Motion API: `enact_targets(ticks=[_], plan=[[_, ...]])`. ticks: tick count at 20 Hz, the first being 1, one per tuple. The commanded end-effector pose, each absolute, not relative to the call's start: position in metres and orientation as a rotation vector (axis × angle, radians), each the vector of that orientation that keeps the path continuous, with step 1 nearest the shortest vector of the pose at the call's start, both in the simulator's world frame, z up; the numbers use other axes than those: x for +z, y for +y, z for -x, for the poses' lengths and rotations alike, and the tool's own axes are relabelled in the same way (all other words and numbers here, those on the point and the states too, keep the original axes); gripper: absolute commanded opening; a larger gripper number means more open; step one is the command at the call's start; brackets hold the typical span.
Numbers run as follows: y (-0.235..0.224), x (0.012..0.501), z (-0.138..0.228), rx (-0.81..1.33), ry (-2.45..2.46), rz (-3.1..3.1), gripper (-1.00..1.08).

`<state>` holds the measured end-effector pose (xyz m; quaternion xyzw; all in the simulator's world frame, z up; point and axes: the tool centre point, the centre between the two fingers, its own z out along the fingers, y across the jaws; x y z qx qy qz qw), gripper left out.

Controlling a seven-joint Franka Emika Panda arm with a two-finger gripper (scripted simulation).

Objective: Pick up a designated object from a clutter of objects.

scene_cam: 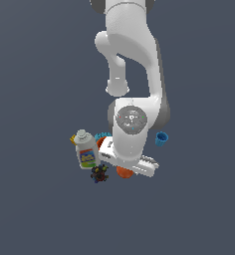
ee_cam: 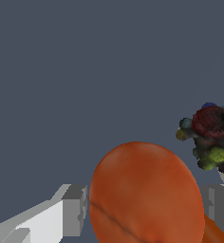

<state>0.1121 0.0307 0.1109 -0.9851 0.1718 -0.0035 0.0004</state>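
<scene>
The white arm [scene_cam: 132, 74] reaches down over the grey desk [scene_cam: 35, 209] and covers much of the clutter in the exterior view. Under its wrist, the orange ball [scene_cam: 123, 172] shows only as a small orange sliver below the hand, just toward the exterior view's right of the dark multicoloured toy [scene_cam: 99, 173]. In the wrist view the ball [ee_cam: 144, 194] fills the space between the 2 fingers [ee_cam: 75, 209], one grey pad at each of its sides. The pads stand right at the ball's edges, but I cannot tell from these pictures whether they press on it or only flank it, nor whether the ball rests on the desk or is lifted. The toy [ee_cam: 210, 137] sits near the ball in the wrist view, apart from it, a knot of red, green, yellow and blue lumps. In the exterior view the white bottle [scene_cam: 85, 149] with the blue-yellow label stands upright just above the toy, on the exterior view's left of the arm. A blue cup [scene_cam: 161, 139] sits on the arm's other side, well apart from the bottle. A bit of teal [scene_cam: 102, 135] and orange [scene_cam: 100, 143] peeks out between the bottle and the arm, too hidden to name.
</scene>
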Motion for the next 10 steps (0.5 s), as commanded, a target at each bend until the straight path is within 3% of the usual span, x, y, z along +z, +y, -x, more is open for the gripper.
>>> enact_targets(ticks=[1, 10], plan=[[0.046, 0.133, -0.104, -0.015, 0.538, 3.094, -1.00], [0.107, 0.219, -0.067, -0.011, 0.539, 3.096, -1.00]])
